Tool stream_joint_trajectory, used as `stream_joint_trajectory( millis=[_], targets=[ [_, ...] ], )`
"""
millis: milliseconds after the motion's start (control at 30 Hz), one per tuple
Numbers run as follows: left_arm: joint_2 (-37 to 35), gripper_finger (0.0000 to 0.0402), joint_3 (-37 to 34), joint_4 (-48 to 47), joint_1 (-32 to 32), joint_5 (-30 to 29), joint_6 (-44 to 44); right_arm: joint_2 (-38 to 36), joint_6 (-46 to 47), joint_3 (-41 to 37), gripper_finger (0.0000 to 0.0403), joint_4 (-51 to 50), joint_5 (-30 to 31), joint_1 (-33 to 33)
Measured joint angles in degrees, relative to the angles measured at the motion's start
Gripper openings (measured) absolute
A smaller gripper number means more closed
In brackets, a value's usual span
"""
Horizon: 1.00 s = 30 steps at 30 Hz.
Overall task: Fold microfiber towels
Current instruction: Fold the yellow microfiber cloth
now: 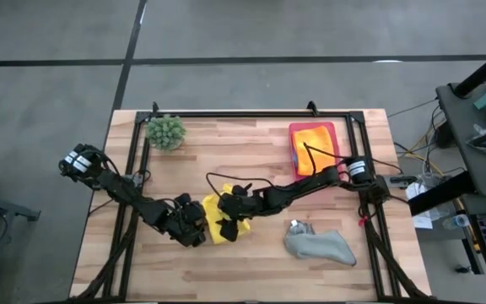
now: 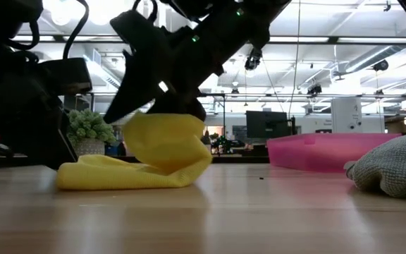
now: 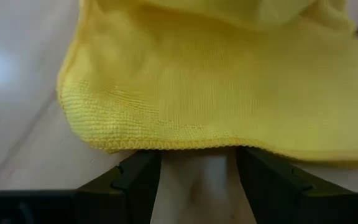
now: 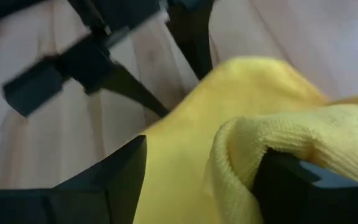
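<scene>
The right gripper [image 1: 226,221] stands over the yellow towel [image 1: 222,222], its jaws spread with a raised fold of cloth between them. The left gripper [image 1: 199,230], just beside the yellow towel, is open at its hem, holding nothing. No writing is readable. The grey towel [image 1: 321,246] lies well apart; the orange towel [image 1: 314,138] rests in the pink tray [image 1: 293,144], and the green plant [image 1: 165,132] stands far beyond the yellow towel.

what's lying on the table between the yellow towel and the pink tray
Nothing; the grey towel is crumpled near the table's front, well off the direct line. Just bare wood between the yellow towel and the pink tray, as the high view shows.
</scene>
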Motion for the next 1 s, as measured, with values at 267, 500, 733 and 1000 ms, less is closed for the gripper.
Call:
stream_joint_trajectory(
  millis=[267, 500, 733, 1000],
  targets=[
    [-0.23, 0.0193, 0.17, -0.05, 0.02, -0.52, 1.20, 0.39, -2.27, 0.40, 0.0242, -3.98, 0.03, -0.26],
    [-0.78, 0.0193, 0.75, -0.17, 0.00, -1.30, 2.63, 0.23, -2.56, 3.14, 0.0231, -9.94, -0.15, -0.17],
    [-3.81, 0.0193, 1.50, -0.65, 0.00, -1.09, 5.78, 0.29, -9.48, 3.34, 0.0223, -9.18, -1.13, -0.12],
    [-8.01, 0.0193, 1.42, -4.43, -0.02, 1.75, 5.84, 3.36, -8.93, 3.44, 0.0223, -6.69, 0.85, 0.30]
  ],
)
